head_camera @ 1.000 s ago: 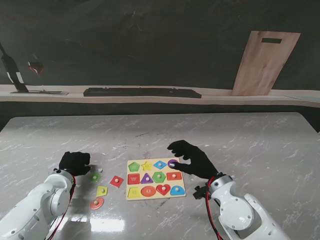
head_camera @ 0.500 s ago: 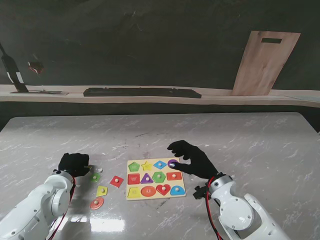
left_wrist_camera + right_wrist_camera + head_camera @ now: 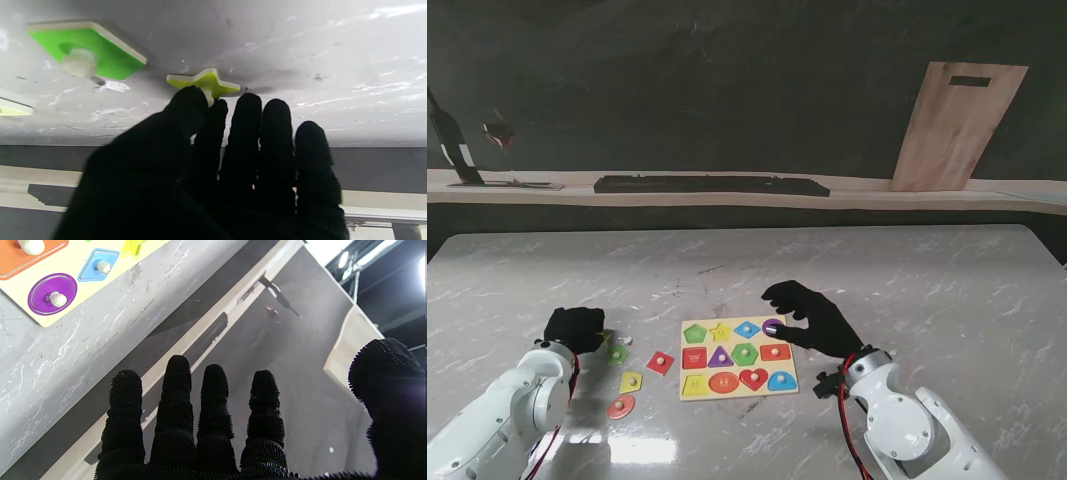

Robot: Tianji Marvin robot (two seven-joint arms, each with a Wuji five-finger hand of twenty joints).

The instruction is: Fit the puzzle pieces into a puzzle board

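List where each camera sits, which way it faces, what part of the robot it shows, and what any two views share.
Stand view: above the shoulders, looking down at the puzzle board; both arms show.
Left wrist view: along the fingers of the left robot hand, pinching the knob of a yellow star piece.
Right wrist view: along the spread right robot hand, toward the back wall.
Shared: the stand and right wrist views both show the board's purple circle.
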